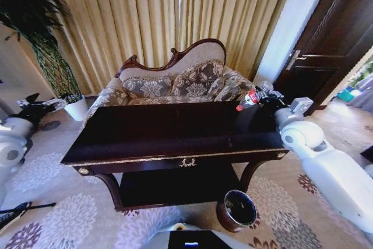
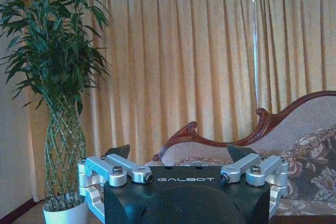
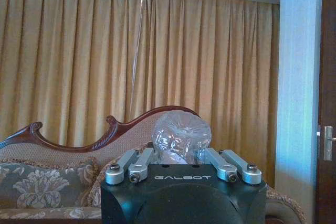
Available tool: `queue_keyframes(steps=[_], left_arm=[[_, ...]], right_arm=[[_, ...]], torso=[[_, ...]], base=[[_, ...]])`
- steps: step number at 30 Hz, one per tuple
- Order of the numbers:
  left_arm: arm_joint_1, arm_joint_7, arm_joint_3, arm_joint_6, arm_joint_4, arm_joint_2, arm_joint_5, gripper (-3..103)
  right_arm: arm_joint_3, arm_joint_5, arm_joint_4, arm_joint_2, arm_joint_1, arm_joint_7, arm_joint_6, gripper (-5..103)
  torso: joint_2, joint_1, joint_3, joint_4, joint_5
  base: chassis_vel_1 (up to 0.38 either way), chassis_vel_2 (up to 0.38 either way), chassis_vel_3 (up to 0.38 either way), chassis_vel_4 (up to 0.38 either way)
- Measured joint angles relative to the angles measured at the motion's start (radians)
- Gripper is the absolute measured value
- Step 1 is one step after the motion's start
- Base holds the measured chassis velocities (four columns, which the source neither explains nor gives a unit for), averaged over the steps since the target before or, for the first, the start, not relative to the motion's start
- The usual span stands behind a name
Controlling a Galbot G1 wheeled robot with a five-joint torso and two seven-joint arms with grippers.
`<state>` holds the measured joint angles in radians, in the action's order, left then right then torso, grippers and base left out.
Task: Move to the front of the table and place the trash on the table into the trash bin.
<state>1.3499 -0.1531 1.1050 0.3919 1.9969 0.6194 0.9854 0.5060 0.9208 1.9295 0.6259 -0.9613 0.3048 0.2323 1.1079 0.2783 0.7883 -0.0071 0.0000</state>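
Right gripper (image 1: pixel 263 94) clasping clear bottle (image 1: pixel 250 97), lifting it above table's (image 1: pixel 175 138) far right corner, clearing edge. Trash bin (image 1: pixel 238 209) waiting near right. Left gripper (image 1: pixel 32 102) idling far left, fingers spread.

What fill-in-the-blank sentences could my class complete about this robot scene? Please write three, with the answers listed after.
1. The right gripper is shut on a clear plastic ____ with a red label.
2. The trash bin stands on the ____, in front of the table.
3. Behind the table stands a floral ____ with a carved wooden back.

Answers: bottle; carpet; sofa
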Motion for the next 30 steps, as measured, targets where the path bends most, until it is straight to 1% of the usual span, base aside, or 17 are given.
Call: queue_keyframes(steps=[6,17,30], left_arm=[[-0.01,0.003,-0.018,-0.003,-0.009,-0.001,-0.004,100],[-0.014,0.004,-0.025,-0.004,-0.009,-0.001,-0.004,100],[-0.015,0.005,-0.038,-0.004,-0.006,0.006,-0.01,100]], right_arm=[[0.005,-0.006,-0.004,0.002,-0.006,0.0,0.0,29],[0.004,-0.011,-0.008,0.008,-0.007,0.0,-0.003,29],[0.0,-0.015,-0.016,0.012,-0.007,-0.002,-0.005,29]], torso=[[0.0,0.0,0.0,-0.0001,-0.0001],[0.0,0.0,0.0,0.0,0.0],[0.0,0.0,0.0,-0.0001,-0.0002]], base=[[0.087,-0.091,-0.077,0.098],[0.09,-0.094,-0.077,0.091],[0.142,-0.132,-0.139,0.131]])
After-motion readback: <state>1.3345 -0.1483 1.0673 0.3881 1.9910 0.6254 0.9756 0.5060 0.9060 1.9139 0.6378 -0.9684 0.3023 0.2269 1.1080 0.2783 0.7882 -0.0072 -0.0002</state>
